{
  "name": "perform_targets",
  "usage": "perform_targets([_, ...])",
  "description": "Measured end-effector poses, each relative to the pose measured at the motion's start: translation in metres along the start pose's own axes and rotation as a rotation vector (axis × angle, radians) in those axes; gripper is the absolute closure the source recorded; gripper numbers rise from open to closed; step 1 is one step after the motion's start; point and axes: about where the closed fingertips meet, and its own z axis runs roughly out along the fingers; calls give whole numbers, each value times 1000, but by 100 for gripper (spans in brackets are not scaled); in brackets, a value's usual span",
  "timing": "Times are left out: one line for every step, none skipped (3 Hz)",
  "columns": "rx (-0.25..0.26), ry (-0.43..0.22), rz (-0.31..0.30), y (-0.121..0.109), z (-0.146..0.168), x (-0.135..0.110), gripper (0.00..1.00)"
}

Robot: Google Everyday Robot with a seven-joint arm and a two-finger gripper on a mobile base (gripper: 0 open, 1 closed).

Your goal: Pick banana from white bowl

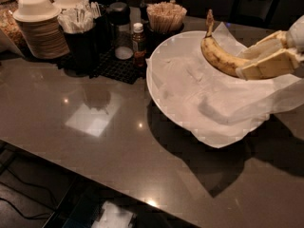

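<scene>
Camera view caught the gripper at the right edge of the scene, its two pale fingers pinched on one end of the banana. The rest of the fruit stuck out past the fingertips, curving so that the brown stem pointed up. That end grip looked deliberate: it left most of the length free, and the curve seemed to let the banana hang without turning in the jaws. Below the gripper sat the white bowl, and the banana appeared to be raised off its crinkled paper rather than resting there, so the pick seemed close to done.

Farther out beyond the banana's stem stood a cup of wooden stirrers, just behind the bowl's rim. Beyond it again came a small white-capped bottle on a black mat, a dark holder of packets and a stack of small bowls. None of these lay near the fingers. The loose paper under the gripper seemed the only likely snag, should a corner catch.
</scene>
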Motion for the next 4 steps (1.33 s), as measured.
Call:
perform_targets([7, 26, -103, 39, -21, -11, 100])
perform_targets([-12, 23, -166, 74, -41, -17, 100])
perform_targets([-12, 23, -166, 74, -41, -17, 100])
perform_targets([-85, 39, -179, 68, -28, -24, 100])
